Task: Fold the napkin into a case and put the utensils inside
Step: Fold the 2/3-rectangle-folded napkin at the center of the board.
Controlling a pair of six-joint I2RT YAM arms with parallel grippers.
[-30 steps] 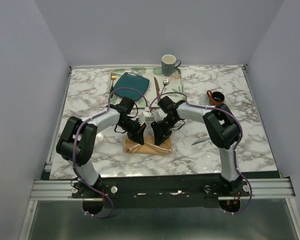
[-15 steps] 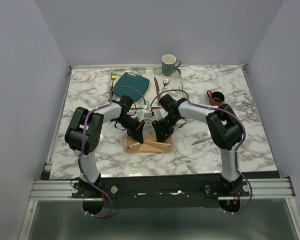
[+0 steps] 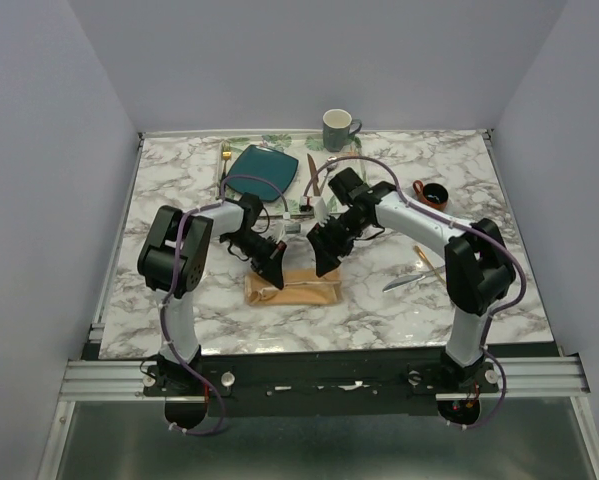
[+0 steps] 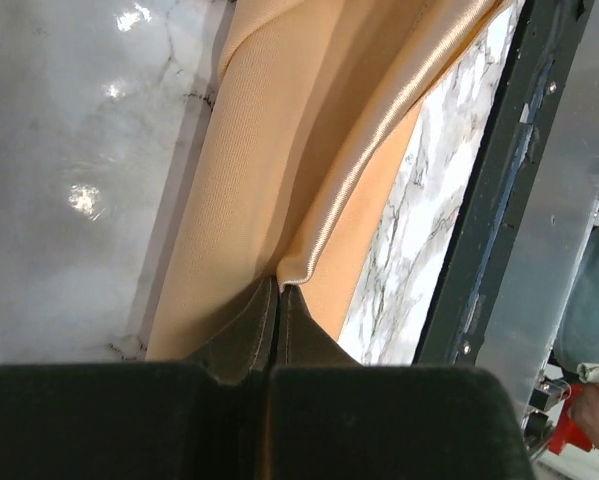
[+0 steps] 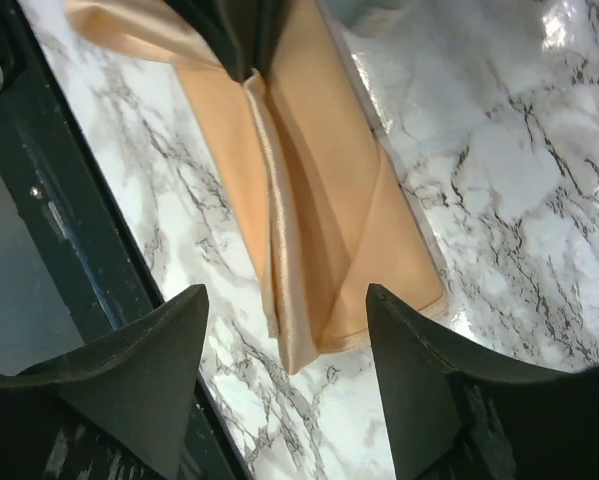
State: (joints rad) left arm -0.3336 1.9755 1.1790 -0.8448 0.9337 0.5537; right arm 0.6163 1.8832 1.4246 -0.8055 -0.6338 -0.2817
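- Napkin [image 3: 292, 290] lay as a long folded strip on the worktop [image 3: 179, 200], lower centre of the top view.
- Left hand [image 4: 277, 288] was clamped together on a raised fold near the strip's left end.
- Right hand [image 5: 284, 300] had fingers apart, holding nothing, hovering over the strip.
- Judgement: lay the pinched edge down flat and square to the long side, with the right hand pinning the cloth against skewing.
- Knife [image 3: 399, 284] and spoon [image 3: 426, 264] lay right of the napkin, not yet inside.
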